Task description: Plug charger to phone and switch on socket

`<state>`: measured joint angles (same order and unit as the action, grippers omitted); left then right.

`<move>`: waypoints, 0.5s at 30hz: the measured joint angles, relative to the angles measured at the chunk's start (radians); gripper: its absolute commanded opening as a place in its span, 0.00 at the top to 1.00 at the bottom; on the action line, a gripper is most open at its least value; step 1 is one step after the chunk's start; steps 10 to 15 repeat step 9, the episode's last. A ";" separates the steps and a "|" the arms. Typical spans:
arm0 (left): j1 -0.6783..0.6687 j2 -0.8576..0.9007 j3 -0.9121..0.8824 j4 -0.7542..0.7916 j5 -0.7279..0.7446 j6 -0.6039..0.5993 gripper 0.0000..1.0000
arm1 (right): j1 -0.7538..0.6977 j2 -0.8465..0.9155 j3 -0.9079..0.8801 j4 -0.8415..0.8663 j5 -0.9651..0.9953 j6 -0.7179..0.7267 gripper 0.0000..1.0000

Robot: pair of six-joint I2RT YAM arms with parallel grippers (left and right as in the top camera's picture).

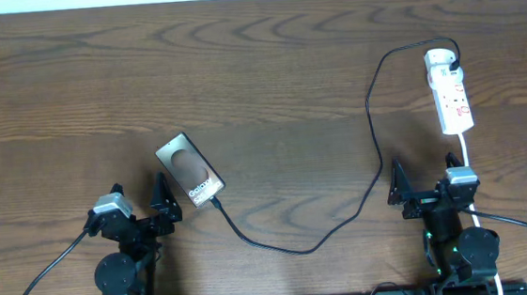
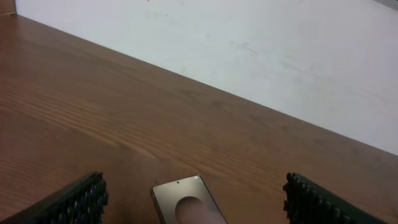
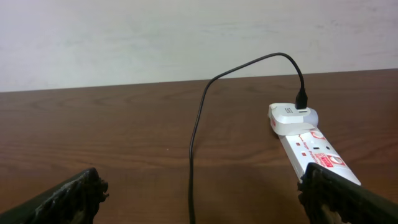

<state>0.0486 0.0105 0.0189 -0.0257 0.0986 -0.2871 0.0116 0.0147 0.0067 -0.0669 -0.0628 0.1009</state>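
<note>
Two grippers sit near the table's (image 1: 258,73) near edge, one toward each near corner, and both have their fingers spread wide with nothing held. The left gripper (image 2: 194,182) faces the far edge. Its ribbed black fingers (image 2: 78,200) frame the bottom corners of the left wrist view.

The phone (image 1: 190,169) lies flat on the wood, left of the table's middle and closer to the near edge than the far one. It is turned at an angle to the table edges. From the left wrist it shows just ahead of the open fingers, roughly midway between them and touching neither. Only its far end and the pale oval patch are in that view.

The charger (image 1: 377,157) is a thin black cable. One end meets the phone's near short end. The overhead view is too small to tell whether the tip is seated or only touching. From there the cable loops toward the near edge, climbs toward the far edge and arches over to the socket (image 1: 449,90).

The socket is a white power strip lying lengthwise near the far right corner. At its far end the charger's black plug (image 3: 303,99) enters a white adapter block (image 3: 289,116). A white cord (image 1: 468,155) leaves the strip's near end and runs toward the near edge.

The right gripper (image 3: 202,173) is on the near side of the strip, well apart from it. In its view the cable runs almost between the fingers (image 3: 339,194) and the strip sits ahead beside the right one. How the red switches are set is not readable.
</note>
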 measured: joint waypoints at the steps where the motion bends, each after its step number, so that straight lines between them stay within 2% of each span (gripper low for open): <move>1: 0.000 0.000 0.000 0.000 0.000 0.000 0.11 | 0.000 0.000 0.000 0.000 0.000 0.000 0.01; 15: 0.000 0.000 0.000 0.000 0.000 0.000 0.11 | 0.000 0.000 0.000 0.000 0.000 0.000 0.01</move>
